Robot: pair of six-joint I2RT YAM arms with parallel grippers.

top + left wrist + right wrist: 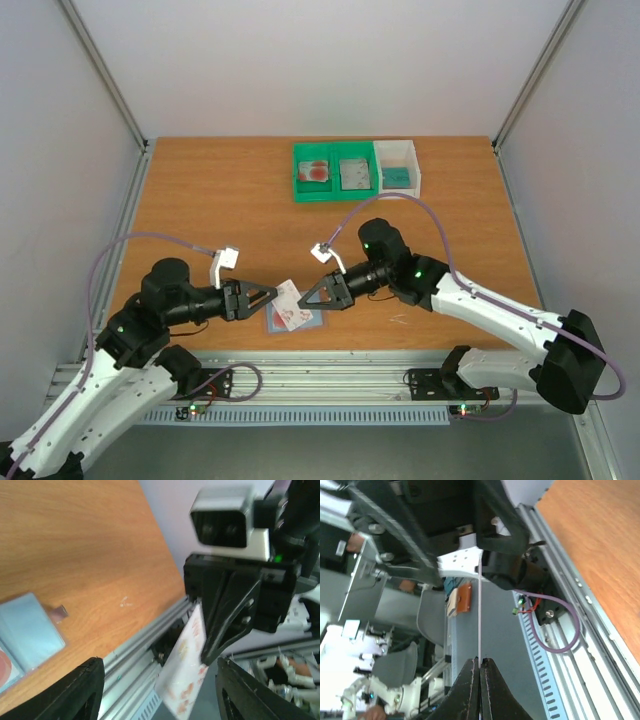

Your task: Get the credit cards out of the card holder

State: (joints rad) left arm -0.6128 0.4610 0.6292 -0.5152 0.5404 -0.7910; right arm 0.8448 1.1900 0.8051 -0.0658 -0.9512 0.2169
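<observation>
A white credit card with red blotches (288, 297) hangs in the air between my two grippers, well above the card holder (281, 322). My right gripper (304, 298) is shut on the card's edge; its wrist view has the card edge-on (479, 610) rising from the closed fingertips (480, 667). My left gripper (162, 692) stands open, one finger (75, 690) on either side of the card (187, 665) without touching it. The card holder lies open on the table with a blue-grey panel (27, 630) showing and something red at its lower edge.
At the back of the table a green tray (335, 195) holds a red-blotched card and a grey one. A white tray (415, 170) beside it holds a teal card. The aluminium rail (330, 365) runs along the near table edge, right below the grippers.
</observation>
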